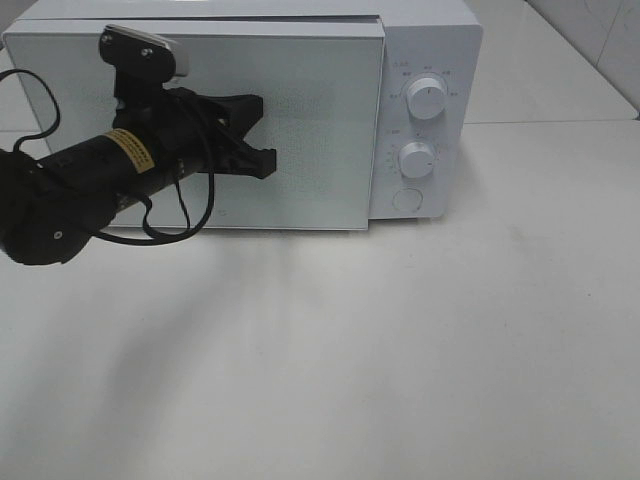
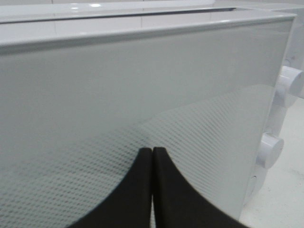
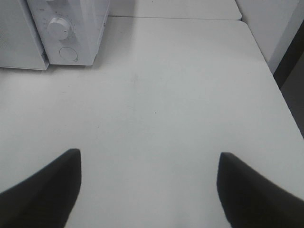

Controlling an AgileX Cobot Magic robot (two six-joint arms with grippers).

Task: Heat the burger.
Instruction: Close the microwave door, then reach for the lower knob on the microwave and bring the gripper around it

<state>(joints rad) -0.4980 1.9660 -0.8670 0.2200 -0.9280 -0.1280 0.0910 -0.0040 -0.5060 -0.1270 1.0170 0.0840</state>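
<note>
White microwave point(image 1: 430, 50) filled upper part of high view, door point(image 1: 310, 120) shut or nearly so. We saw left gripper point(image 2: 152, 154) pinched closed, empty, tips at or just off door glass; we judged it there to press door home. Wide-spread right gripper point(image 3: 148, 159) hung over table point(image 3: 180, 85), holding nothing. Burger nowhere visible; we guessed behind door. Tabletop matte off-white, tiled wall point(image 1: 600, 40) at upper right.
</note>
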